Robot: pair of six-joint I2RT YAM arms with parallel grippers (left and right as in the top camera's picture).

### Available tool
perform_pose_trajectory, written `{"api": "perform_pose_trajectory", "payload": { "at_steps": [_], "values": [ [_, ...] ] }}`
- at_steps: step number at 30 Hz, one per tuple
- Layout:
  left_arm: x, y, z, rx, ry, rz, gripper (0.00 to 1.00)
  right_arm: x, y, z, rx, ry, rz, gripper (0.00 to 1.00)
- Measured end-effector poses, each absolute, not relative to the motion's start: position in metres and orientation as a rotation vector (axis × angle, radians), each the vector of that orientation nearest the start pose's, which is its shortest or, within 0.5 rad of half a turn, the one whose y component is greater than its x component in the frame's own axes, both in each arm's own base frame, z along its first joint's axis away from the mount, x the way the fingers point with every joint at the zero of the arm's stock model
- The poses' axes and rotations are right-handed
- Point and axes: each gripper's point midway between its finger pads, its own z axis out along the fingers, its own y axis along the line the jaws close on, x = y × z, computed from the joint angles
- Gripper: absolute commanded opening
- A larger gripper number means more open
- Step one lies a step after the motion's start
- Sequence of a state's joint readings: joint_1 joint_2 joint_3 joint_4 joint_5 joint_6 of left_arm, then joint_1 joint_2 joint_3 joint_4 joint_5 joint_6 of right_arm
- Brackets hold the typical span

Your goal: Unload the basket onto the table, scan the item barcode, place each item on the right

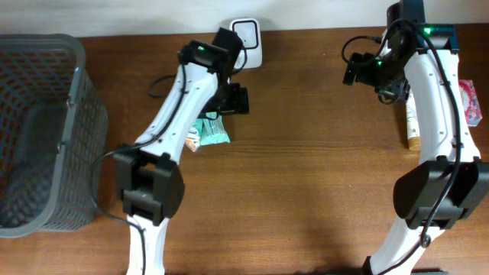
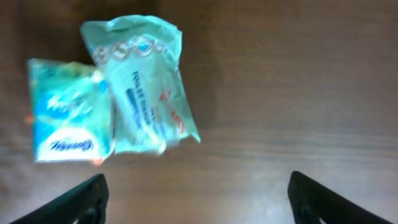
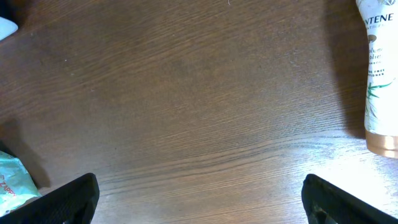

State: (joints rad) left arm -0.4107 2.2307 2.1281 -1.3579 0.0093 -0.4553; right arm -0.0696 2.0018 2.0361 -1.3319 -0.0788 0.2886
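Setting: robot test bench dressed as a shop checkout.
Evidence: brown wooden table; grey mesh shopping basket at its left end; small white box at the far edge, probably a barcode scanner; pale green sealed packet; teal packet; Pantene tube; left arm; right arm.

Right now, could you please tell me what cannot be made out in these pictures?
- Left wrist: print on the crumpled packet and flat packet is blurred; no barcode readable.
- Overhead: the left arm covers part of both.
- Right wrist: the tube is cut off by the top edge.
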Motion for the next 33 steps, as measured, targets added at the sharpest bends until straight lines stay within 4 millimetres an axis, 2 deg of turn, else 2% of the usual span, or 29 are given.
{"api": "perform_pose_trajectory", "payload": {
  "at_steps": [3, 6, 9, 10, 12, 14, 17, 19, 21, 23, 26, 28, 30, 33],
  "values": [
    [0.429, -0.185, 0.088, -0.086, 3.049, -0.040, 0.86, 0.439, -0.017, 0.186, 0.497, 2.831, 0.156, 0.99],
    [0.433, -0.173, 0.069, -0.125, 3.058, 0.084, 0.87, 0.439, -0.017, 0.186, 0.496, 2.831, 0.156, 0.99],
    [0.436, -0.168, 0.063, -0.138, 3.050, 0.124, 0.84, 0.439, -0.017, 0.186, 0.497, 2.831, 0.156, 0.99],
    [0.443, -0.169, 0.062, -0.144, 3.028, 0.112, 0.75, 0.439, -0.017, 0.186, 0.497, 2.831, 0.156, 0.99],
    [0.448, -0.171, 0.062, -0.147, 3.007, 0.095, 0.67, 0.439, -0.017, 0.186, 0.496, 2.831, 0.156, 0.99],
    [0.451, -0.172, 0.062, -0.160, 2.996, 0.085, 0.67, 0.439, -0.017, 0.186, 0.497, 2.831, 0.156, 0.99],
    [0.450, -0.171, 0.056, -0.162, 3.009, 0.096, 0.74, 0.439, -0.017, 0.186, 0.496, 2.831, 0.156, 0.99],
    [0.446, -0.164, 0.035, -0.172, 3.059, 0.141, 0.73, 0.439, -0.017, 0.186, 0.497, 2.831, 0.156, 0.99],
    [0.443, -0.155, 0.024, -0.201, 3.095, 0.155, 0.70, 0.439, -0.017, 0.186, 0.497, 2.831, 0.156, 0.99],
    [0.445, -0.149, 0.022, -0.216, 3.113, 0.108, 0.69, 0.439, -0.017, 0.186, 0.497, 2.831, 0.156, 0.99],
    [0.445, -0.151, 0.021, -0.185, 3.141, 0.013, 0.64, 0.439, -0.017, 0.186, 0.497, 2.831, 0.156, 0.99],
    [0.441, -0.161, 0.020, -0.138, 3.158, -0.030, 0.54, 0.439, -0.017, 0.186, 0.497, 2.831, 0.156, 0.99],
    [0.438, -0.167, 0.018, -0.106, 3.164, -0.042, 0.53, 0.439, -0.017, 0.186, 0.496, 2.831, 0.156, 0.99],
    [0.427, -0.191, 0.017, -0.021, 3.180, -0.082, 0.52, 0.439, -0.017, 0.186, 0.497, 2.831, 0.156, 0.99]
  ]
}}
